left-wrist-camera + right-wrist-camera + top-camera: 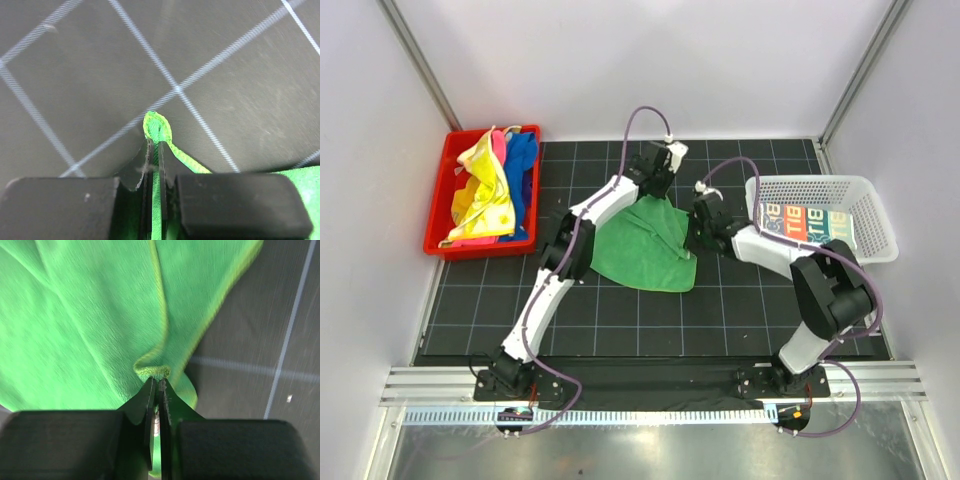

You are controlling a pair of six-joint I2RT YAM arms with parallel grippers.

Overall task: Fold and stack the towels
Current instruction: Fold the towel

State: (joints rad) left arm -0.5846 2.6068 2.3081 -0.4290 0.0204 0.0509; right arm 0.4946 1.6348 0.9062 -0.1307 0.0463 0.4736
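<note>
A green towel (642,250) lies rumpled on the black grid mat (720,320) in the middle. My left gripper (658,166) is at its far corner, shut on the towel's hemmed edge (157,127), which loops out past the fingertips. My right gripper (700,222) is shut on the towel's right-hand corner (152,371), the rest of the green cloth (90,320) spreading out beyond it. Yellow, pink and blue towels (495,190) are heaped in the red bin (438,205). A white towel with printed lettering (807,221) lies in the white mesh basket (880,235).
The red bin stands at the mat's far left, the mesh basket at the far right beside my right arm. White walls close in on three sides. A metal rail (650,385) runs along the near edge by the arm bases.
</note>
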